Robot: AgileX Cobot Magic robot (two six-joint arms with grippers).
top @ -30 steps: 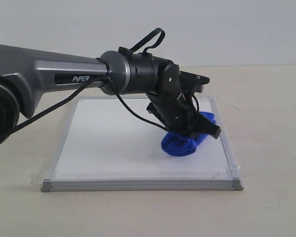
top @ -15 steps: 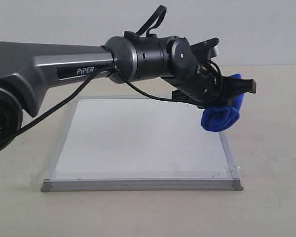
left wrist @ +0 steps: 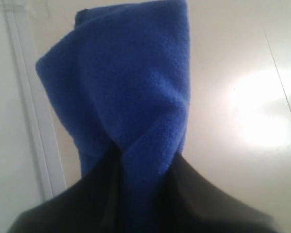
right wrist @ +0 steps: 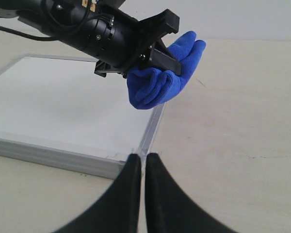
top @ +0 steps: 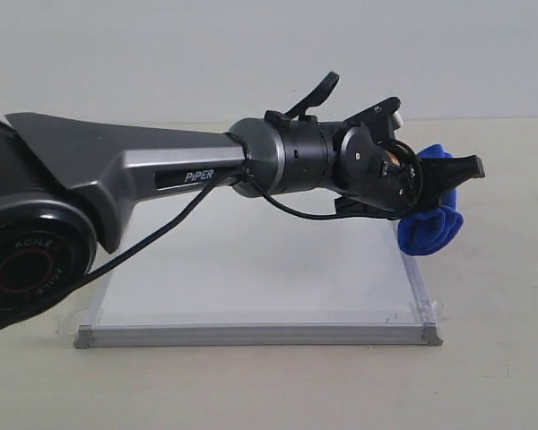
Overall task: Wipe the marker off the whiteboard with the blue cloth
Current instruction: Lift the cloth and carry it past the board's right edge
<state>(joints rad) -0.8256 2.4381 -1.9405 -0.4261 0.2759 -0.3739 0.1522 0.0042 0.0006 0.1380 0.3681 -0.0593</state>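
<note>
Whiteboard point(top: 251, 287) looks clean where it shows, so wiping seems done. Left tool point(top: 453, 179) holds the blue cloth point(top: 430, 231) up over its right edge; right tool point(right wrist: 144, 167) is closed.

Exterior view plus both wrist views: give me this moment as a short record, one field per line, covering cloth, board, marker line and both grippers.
blue cloth: bunched, held in the air at the board's right edge, touching neither board nor table
whiteboard: flat on the table, corners taped
marker: no red line on the visible board surface; the arm hides part in the exterior view
left gripper: shut on the blue cloth
right gripper: shut, empty, low near the board's corner
</note>
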